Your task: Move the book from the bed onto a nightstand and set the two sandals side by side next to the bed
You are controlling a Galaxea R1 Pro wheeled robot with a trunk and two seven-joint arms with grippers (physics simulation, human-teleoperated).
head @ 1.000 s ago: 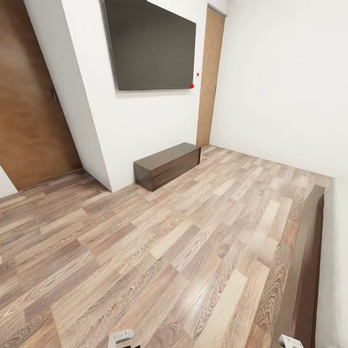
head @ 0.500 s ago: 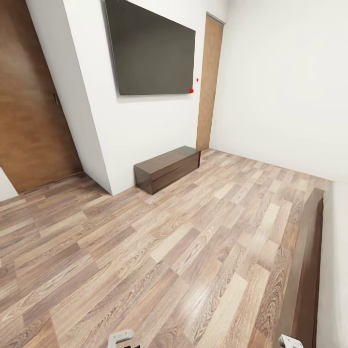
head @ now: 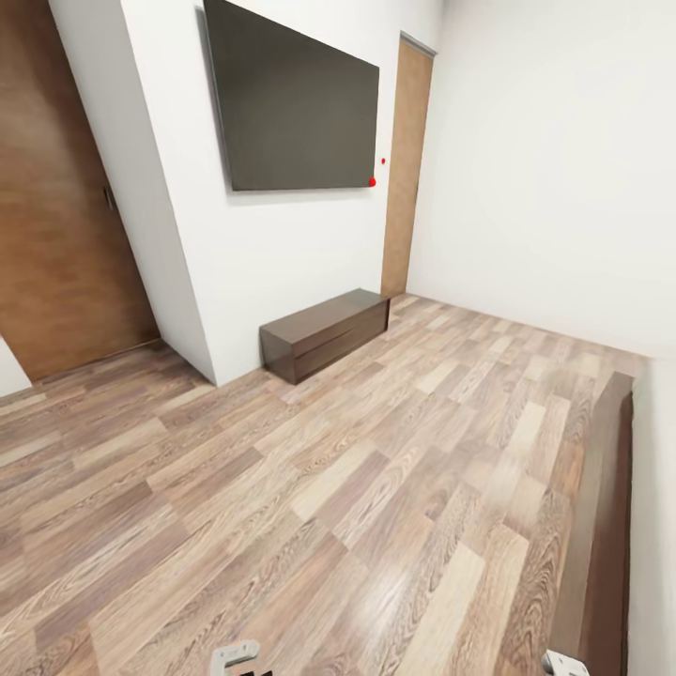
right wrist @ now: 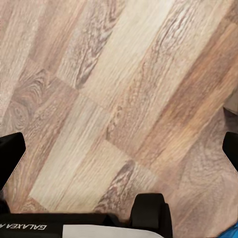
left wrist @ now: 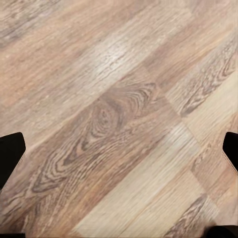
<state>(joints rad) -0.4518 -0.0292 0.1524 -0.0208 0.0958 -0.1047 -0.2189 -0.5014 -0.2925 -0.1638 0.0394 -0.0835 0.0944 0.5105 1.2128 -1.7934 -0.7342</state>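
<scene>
The bed runs along the right edge of the head view, its dark-brown wooden base (head: 606, 526) beside a strip of light-grey mattress (head: 655, 526). The book, the sandals and the nightstands are out of view. In the left wrist view my left gripper (left wrist: 119, 153) is open over bare wood planks, its black fingers (left wrist: 10, 157) wide apart. My right gripper (right wrist: 119, 148) is open too, above the floor with nothing between its fingers (right wrist: 10, 154). A small bright blue patch (right wrist: 231, 233) shows at that view's corner; I cannot tell what it is.
A low dark-brown cabinet (head: 324, 333) stands against the white wall under a big dark screen (head: 296, 103). A brown door (head: 56, 216) is at the left and a lighter door (head: 407, 169) at the back. Wood-plank floor (head: 310, 488) stretches between them and the bed.
The whole head picture has shifted slightly downward, so the camera has moved. Nothing in the room has moved.
</scene>
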